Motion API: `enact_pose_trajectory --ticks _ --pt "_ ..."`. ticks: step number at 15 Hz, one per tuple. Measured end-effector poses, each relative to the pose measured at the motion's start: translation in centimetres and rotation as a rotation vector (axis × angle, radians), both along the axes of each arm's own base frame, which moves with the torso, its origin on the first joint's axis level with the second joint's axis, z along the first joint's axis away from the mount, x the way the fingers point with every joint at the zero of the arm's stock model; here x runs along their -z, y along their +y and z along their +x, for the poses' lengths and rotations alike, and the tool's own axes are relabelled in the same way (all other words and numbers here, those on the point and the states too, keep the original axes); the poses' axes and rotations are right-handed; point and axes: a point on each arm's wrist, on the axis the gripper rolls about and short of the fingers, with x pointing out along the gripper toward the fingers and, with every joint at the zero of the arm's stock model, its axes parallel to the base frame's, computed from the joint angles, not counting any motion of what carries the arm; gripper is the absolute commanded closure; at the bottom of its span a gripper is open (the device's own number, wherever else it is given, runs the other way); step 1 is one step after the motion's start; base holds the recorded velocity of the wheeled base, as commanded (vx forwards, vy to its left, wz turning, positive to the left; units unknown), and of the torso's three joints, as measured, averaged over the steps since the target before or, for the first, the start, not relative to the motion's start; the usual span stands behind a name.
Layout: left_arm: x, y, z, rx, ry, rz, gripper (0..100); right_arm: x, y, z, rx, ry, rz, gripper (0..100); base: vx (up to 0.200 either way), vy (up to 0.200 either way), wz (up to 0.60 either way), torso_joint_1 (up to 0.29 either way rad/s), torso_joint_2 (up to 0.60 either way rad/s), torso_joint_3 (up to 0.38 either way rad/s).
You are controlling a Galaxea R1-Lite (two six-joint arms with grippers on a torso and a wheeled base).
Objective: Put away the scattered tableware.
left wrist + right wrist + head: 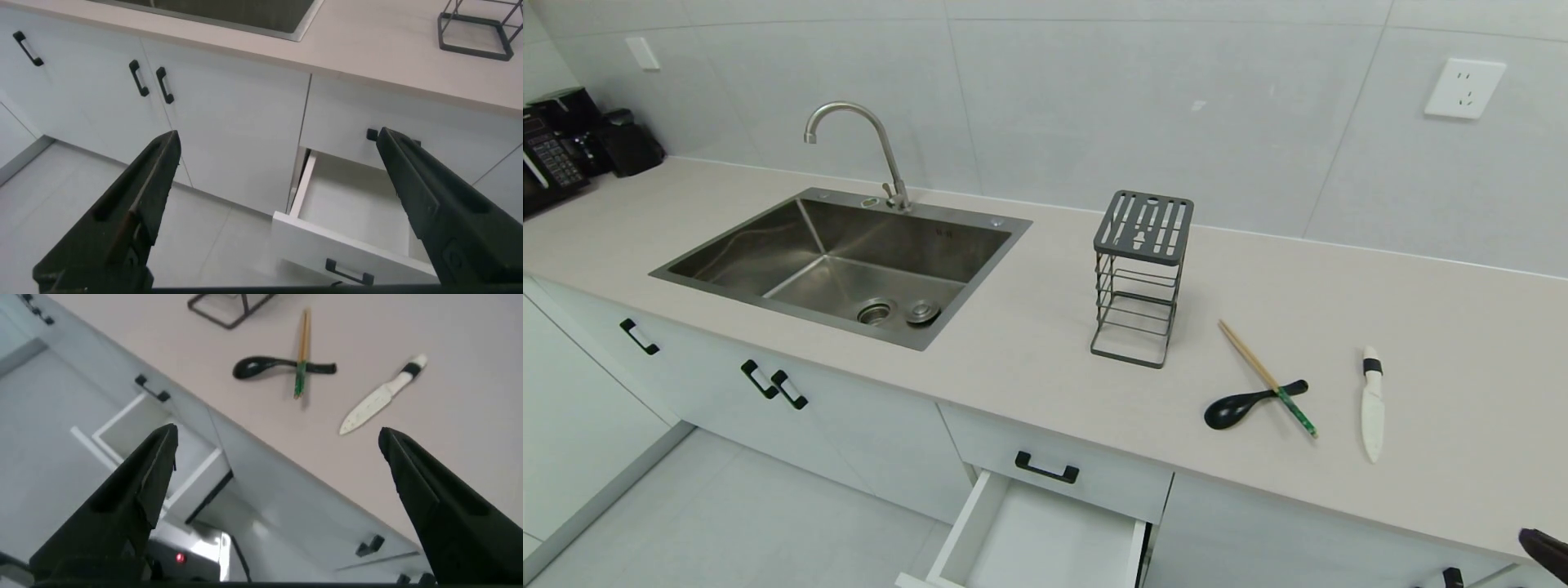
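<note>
Left hand (pixel 275 135) and right hand (pixel 278 431): each bears two matte black, wedge-shaped fingers (pixel 131 212) tapering toward narrow tips.

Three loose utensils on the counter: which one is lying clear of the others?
The white knife, alone and farthest to the robot's right. The chopsticks lie crossed over the handle of the black spoon, so those two touch.

Drawer (pixel 1045 547): stood open below the surface (pixel 1029 351); its near end was cut off by the head view's lower edge.
Spoon (pixel 1237 407): part of the handle was hidden under the crossing chopsticks (pixel 1266 377).
Rack (pixel 478 31): its upper part was cut off by the left wrist view's edge.
Appliance (pixel 551 151): black, cut off at the head view's left edge; its kind was unclear.
</note>
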Motion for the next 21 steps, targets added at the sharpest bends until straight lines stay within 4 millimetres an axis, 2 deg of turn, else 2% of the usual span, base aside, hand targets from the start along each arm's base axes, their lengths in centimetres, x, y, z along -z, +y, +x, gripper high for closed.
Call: enact_pose_trajectory --ticks 5,10,13,17,19,21 --pt "0.0 0.0 0.0 -0.001 0.001 0.003 0 -0.5 0.8 5.3 -0.008 0.161 -0.080 0 0.000 0.000 0.00 0.000 0.00 0.000" --pt "0.0 0.0 0.0 -0.007 0.000 -0.010 0 -0.6 3.2 10.8 0.006 0.223 -0.113 0 0.000 0.000 0.00 0.000 0.00 0.000" --pt "0.0 0.0 0.0 -0.007 0.000 -0.009 0 1.1 4.5 14.2 -0.005 0.257 -0.117 0 0.000 0.000 0.00 0.000 0.00 0.000" --pt "0.0 0.0 0.0 -0.007 0.000 -0.009 0 4.4 4.5 15.7 0.003 0.355 -0.134 0 0.000 0.000 0.00 0.000 0.00 0.000" --pt "0.0 0.0 0.0 -0.007 0.000 -0.009 0 4.8 4.1 17.0 0.029 0.363 -0.129 0 0.000 0.000 0.00 0.000 0.00 0.000" --pt "0.0 0.0 0.0 -0.008 0.000 -0.009 0 4.9 3.8 19.3 0.050 0.343 -0.113 0 0.000 0.000 0.00 0.000 0.00 0.000"
